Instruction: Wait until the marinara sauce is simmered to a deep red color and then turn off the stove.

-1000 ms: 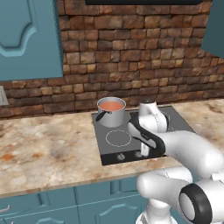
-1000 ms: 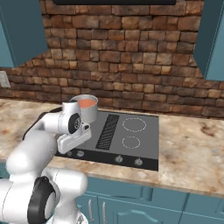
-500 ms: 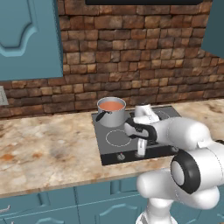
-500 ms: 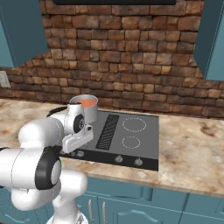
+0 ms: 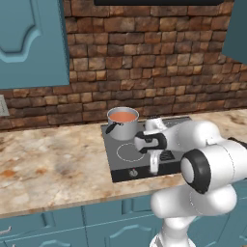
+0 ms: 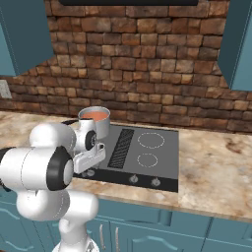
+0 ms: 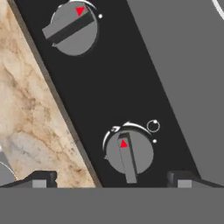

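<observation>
now my claw hangs released just above a front knob of the stove, grasping nothing. marinara sauce sits in the pot on the rear burner, orange-red; the knob looks unturned, so shutoff remains.

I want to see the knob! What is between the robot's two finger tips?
In the hand view, the open gripper frames a grey stove knob with a red arrow.
</observation>
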Available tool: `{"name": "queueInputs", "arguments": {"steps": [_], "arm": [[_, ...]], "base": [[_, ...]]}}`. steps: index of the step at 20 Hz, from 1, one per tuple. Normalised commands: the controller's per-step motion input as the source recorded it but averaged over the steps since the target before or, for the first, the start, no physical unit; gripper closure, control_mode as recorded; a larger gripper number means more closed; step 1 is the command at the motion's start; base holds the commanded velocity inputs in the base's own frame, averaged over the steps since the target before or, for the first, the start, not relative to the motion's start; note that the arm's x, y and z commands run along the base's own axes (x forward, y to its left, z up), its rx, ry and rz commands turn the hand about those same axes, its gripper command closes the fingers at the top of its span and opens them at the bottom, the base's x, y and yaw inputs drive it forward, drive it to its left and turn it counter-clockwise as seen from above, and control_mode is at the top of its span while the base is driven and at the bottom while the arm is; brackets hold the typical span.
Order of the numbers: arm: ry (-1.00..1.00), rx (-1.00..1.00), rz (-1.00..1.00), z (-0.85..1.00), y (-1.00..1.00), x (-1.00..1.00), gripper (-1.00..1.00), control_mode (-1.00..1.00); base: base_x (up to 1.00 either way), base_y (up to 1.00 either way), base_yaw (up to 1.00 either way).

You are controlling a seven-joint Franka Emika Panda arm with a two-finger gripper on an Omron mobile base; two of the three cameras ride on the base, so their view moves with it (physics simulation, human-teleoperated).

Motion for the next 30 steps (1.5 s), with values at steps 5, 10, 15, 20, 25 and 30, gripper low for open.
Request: {"name": "queueInputs", "arguments": {"steps": [5, 10, 15, 20, 25, 30], "arm": [[0.01, 0.00, 0.02, -0.28, 0.11, 0.00, -1.00, -1.00], [0.00, 0.00, 0.02, -0.15, 0.03, 0.00, -1.00, -1.00], [0.00, 0.00, 0.02, -0.11, 0.00, 0.00, -1.00, -1.00], [0.00, 0.00, 0.01, -0.06, 0.00, 0.00, -1.00, -1.00], [0.00, 0.00, 0.00, 0.00, 0.00, 0.00, -1.00, -1.00], [0.00, 0.00, 0.00, 0.00, 0.00, 0.00, -1.00, -1.00]], "base": [[0.00, 0.00, 0.00], [0.00, 0.00, 0.00], [0.00, 0.00, 0.00], [0.00, 0.00, 0.00], [0.00, 0.00, 0.00], [0.00, 0.00, 0.00]]}}
